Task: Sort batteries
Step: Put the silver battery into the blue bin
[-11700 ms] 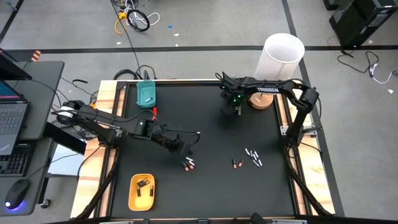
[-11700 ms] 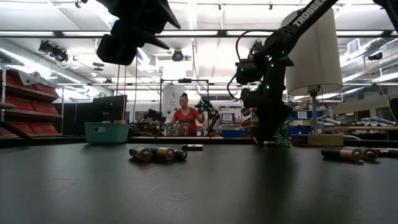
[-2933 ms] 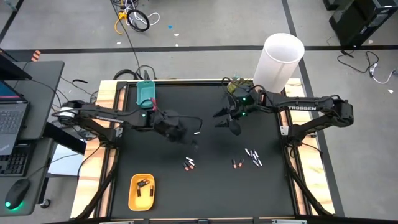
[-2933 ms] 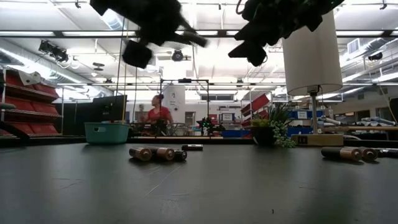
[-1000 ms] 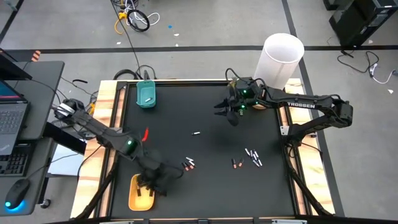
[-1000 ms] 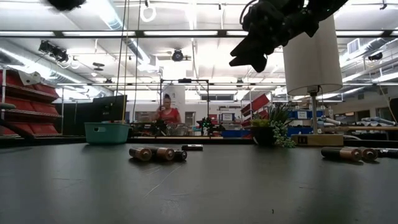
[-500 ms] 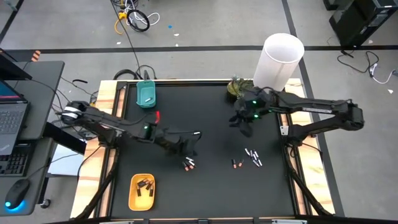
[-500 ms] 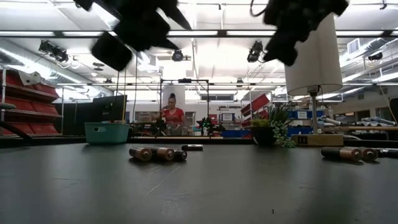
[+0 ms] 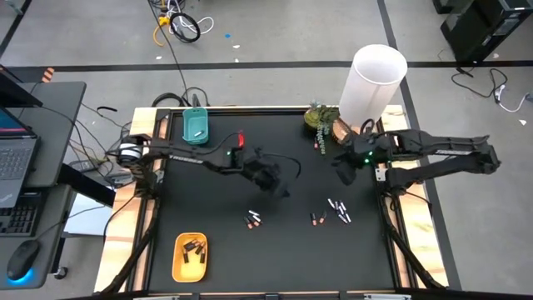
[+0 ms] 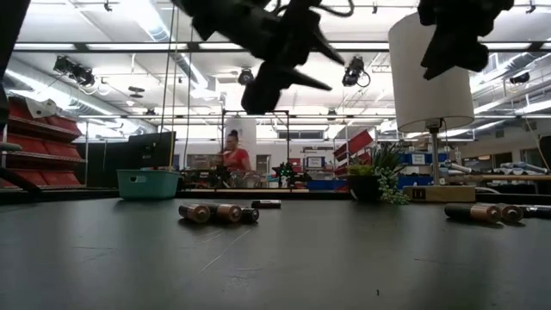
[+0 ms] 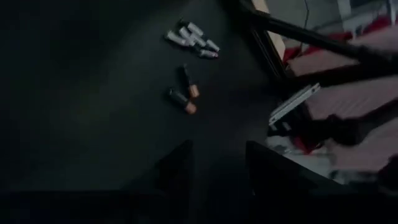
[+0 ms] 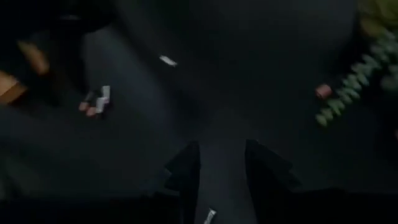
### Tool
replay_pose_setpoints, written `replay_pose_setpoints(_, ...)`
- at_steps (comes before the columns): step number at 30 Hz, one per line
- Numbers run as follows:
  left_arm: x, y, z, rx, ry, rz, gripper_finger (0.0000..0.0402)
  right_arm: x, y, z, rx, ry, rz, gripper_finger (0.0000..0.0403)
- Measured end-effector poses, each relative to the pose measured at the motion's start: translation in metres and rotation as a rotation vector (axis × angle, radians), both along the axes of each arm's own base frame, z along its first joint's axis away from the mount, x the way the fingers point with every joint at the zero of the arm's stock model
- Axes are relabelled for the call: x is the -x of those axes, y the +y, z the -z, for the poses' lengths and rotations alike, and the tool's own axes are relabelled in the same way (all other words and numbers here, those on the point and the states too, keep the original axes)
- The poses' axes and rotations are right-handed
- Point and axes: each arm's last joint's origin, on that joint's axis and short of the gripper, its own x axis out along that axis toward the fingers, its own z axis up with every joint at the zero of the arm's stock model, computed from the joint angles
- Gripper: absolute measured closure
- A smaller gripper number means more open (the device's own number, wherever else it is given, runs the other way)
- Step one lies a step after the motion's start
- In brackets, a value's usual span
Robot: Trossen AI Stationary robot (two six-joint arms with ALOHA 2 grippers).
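Batteries lie loose on the black table: a small cluster (image 9: 253, 220), two dark ones (image 9: 315, 219) and a pale group (image 9: 339, 208). The left wrist view shows the pale group (image 11: 191, 38) and two dark, orange-ended ones (image 11: 186, 94). My left gripper (image 9: 283, 185) hangs over the table's middle, open with nothing between its fingers (image 11: 217, 168). My right gripper (image 9: 341, 171) hangs to the right of it, above the table, also open with nothing between its fingers (image 12: 221, 168). A single pale battery (image 12: 166, 60) lies on the table beyond it.
A yellow oval tray (image 9: 178, 265) with several batteries stands at the near left, a teal tray (image 9: 196, 126) at the far left. A plant (image 9: 321, 117), a white lamp (image 9: 379, 79) and a reddish battery (image 9: 320, 147) are at the far right.
My left gripper has swung from above the yellow tray at the near left up toward the table's middle, rolling as it went. My right gripper has drawn back toward the table's right edge. The batteries on the table have stayed put.
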Motion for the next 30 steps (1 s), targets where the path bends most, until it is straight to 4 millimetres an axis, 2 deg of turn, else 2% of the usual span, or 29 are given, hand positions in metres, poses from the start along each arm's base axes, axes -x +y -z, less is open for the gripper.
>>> replay_pose_setpoints(3,-0.004,0.005,-0.013,-0.102,-0.026,0.029,0.0241,-0.007,0.004,0.013,-0.01,0.055,0.076,0.0289)
replay_pose_setpoints(6,-0.007,0.006,-0.024,-0.229,-0.086,0.019,0.0241,-0.013,0.008,0.039,-0.054,0.132,0.127,0.0289)
replay_pose_setpoints(11,-0.01,-0.005,-0.03,-0.311,-0.155,0.032,0.0241,-0.018,0.027,0.078,-0.206,0.165,0.152,0.0289)
replay_pose_setpoints(15,-0.01,-0.023,-0.033,-0.296,-0.193,0.063,0.0241,-0.019,0.044,0.088,-0.275,0.161,0.179,0.0289)
replay_pose_setpoints(19,-0.01,-0.041,-0.036,-0.306,-0.235,0.106,0.0241,-0.02,0.051,0.098,-0.296,0.233,0.214,0.0289)
replay_pose_setpoints(25,-0.011,-0.045,-0.037,-0.298,-0.243,0.064,0.0241,-0.032,0.06,0.112,-0.338,0.35,0.216,0.029)
replay_pose_setpoints(30,-0.011,-0.051,-0.041,-0.265,-0.279,0.072,0.0241,-0.046,0.068,0.119,-0.306,0.405,0.195,0.029)
